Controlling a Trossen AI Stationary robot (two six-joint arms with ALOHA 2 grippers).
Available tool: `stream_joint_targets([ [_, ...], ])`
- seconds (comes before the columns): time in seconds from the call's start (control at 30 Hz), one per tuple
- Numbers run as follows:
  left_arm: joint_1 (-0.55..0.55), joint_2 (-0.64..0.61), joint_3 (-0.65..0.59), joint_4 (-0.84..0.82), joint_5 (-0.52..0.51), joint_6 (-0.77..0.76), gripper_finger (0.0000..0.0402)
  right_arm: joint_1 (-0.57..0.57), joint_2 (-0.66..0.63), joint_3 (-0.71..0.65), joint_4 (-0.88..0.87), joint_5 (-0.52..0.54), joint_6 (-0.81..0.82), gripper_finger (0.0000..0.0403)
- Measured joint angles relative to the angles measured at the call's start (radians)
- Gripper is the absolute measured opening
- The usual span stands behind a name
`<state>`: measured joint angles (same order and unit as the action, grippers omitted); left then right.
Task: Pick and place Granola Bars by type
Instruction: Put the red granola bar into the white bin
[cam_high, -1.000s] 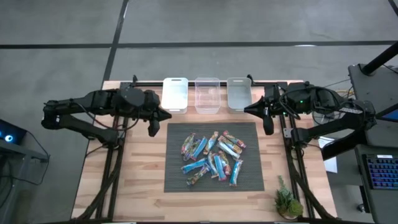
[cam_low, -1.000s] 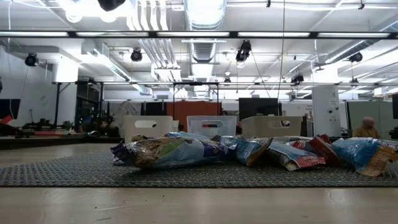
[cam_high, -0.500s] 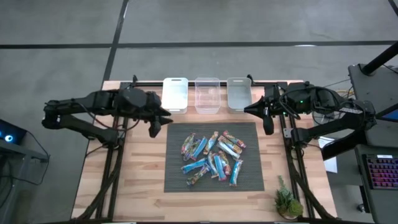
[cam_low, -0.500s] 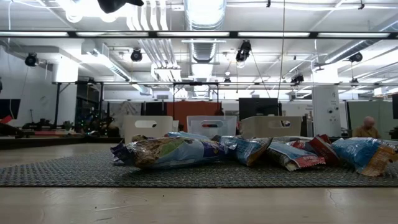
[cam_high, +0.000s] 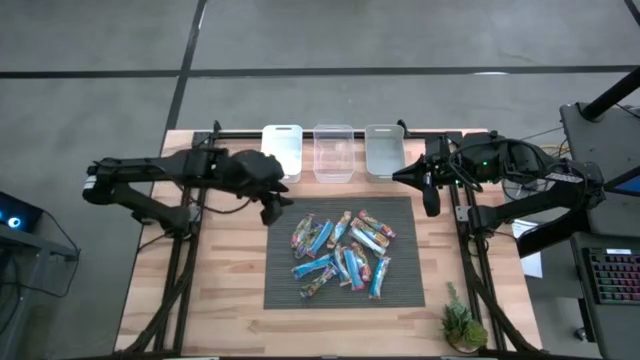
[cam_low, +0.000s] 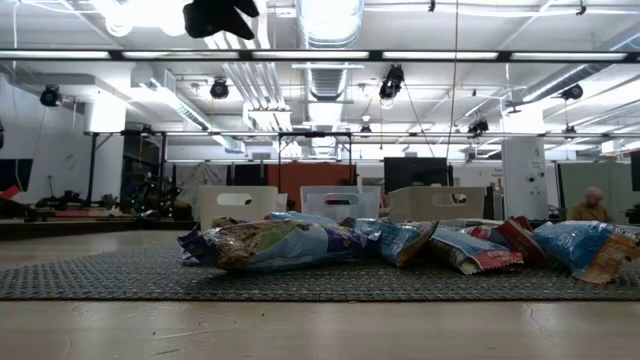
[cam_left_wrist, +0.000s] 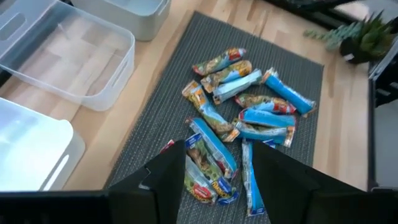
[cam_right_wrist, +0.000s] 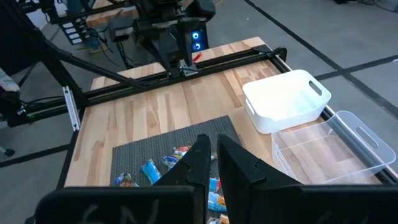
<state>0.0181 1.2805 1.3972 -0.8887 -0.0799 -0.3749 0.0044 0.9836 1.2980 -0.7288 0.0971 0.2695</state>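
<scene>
The left gripper (cam_high: 272, 208) hangs above the mat's (cam_high: 280, 290) corner nearest the white bin (cam_high: 282, 152), its dark fingers (cam_left_wrist: 166, 183) spread and holding nothing. The right gripper (cam_high: 431, 200) waits beside the mat's opposite side, near the grey bin (cam_high: 384, 150), clenched and empty.

The bars (cam_high: 342, 252) lie in a loose heap at the mat's middle, crinkled foil wrappers, mostly blue, some overlapping. The mat is dark, ribbed weave on a pale wooden table (cam_high: 225, 290). A clear bin (cam_high: 333, 153) stands between the other two along the far edge, all rectangular with rounded rims. Bare mat rings the heap; a small plant (cam_high: 463, 327) sits at the table's near right corner.
</scene>
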Motion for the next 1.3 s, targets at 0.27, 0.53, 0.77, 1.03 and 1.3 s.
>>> stream_joint_targets([
  [0.27, 0.009, 0.154, 0.188, -0.193, -0.013, 0.015, 0.0168, 0.0, 0.0, 0.0, 0.0, 0.0, 0.0, 0.0022],
  [0.53, 0.013, 0.266, 0.254, -0.26, -0.018, -0.041, 0.0168, 0.0, 0.0, 0.0, 0.0, 0.0, 0.0, 0.0022],
  [0.77, 0.013, 0.339, 0.251, -0.281, -0.025, -0.129, 0.0168, 0.0, 0.0, 0.0, 0.0, 0.0, 0.0, 0.0022],
  [1.03, 0.013, 0.428, 0.251, -0.297, -0.077, -0.362, 0.0168, 0.0, 0.0, 0.0, -0.001, 0.001, 0.0, 0.0022],
  [1.3, 0.013, 0.523, 0.234, -0.309, -0.078, -0.493, 0.0168, 0.0, 0.0, 0.0, -0.006, 0.008, 0.0, 0.0022],
])
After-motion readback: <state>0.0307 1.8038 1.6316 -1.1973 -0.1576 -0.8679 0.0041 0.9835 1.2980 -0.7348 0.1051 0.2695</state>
